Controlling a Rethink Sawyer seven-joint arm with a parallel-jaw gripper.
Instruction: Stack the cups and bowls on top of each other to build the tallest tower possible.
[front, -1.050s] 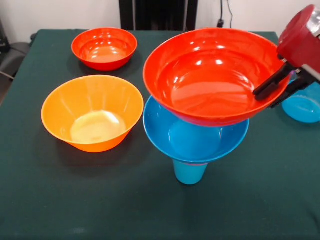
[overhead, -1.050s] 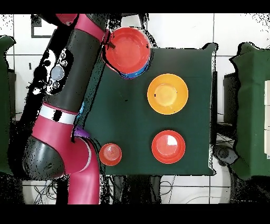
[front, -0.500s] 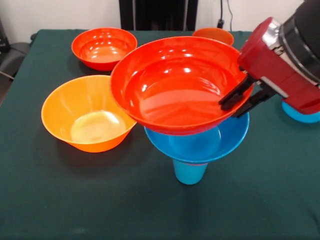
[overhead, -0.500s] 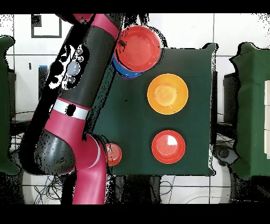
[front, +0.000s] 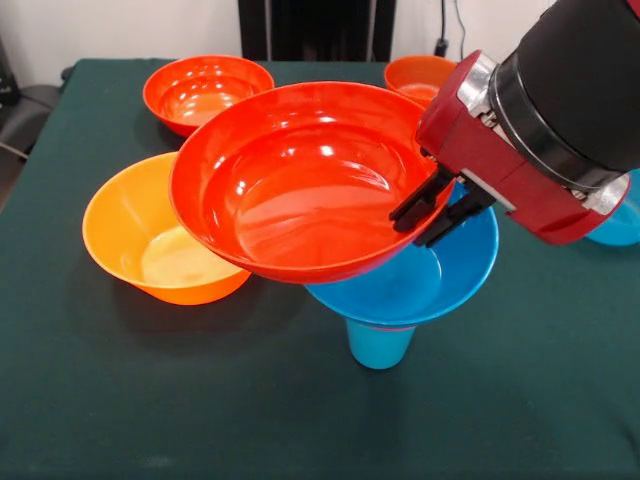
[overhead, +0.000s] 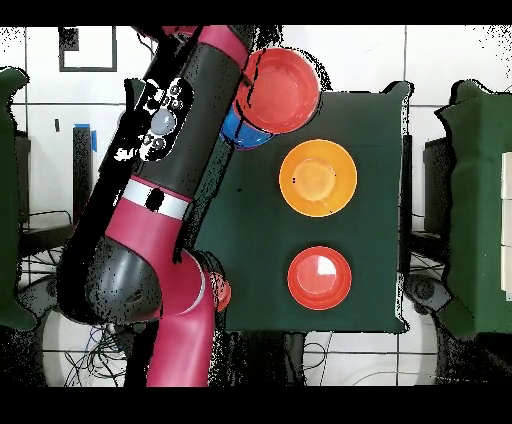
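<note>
Large glossy red-orange plastic bowl (front: 300, 185) is held tilted, offset above the stack.
Its rim is pinched by the black gripper (front: 428, 212); beneath sit the large blue plastic bowl (front: 440, 275) and light blue tapered cup (front: 379, 345).

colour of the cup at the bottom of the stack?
Light blue: the small tapered plastic cup under the large blue plastic bowl. Front view shows it best.
</note>
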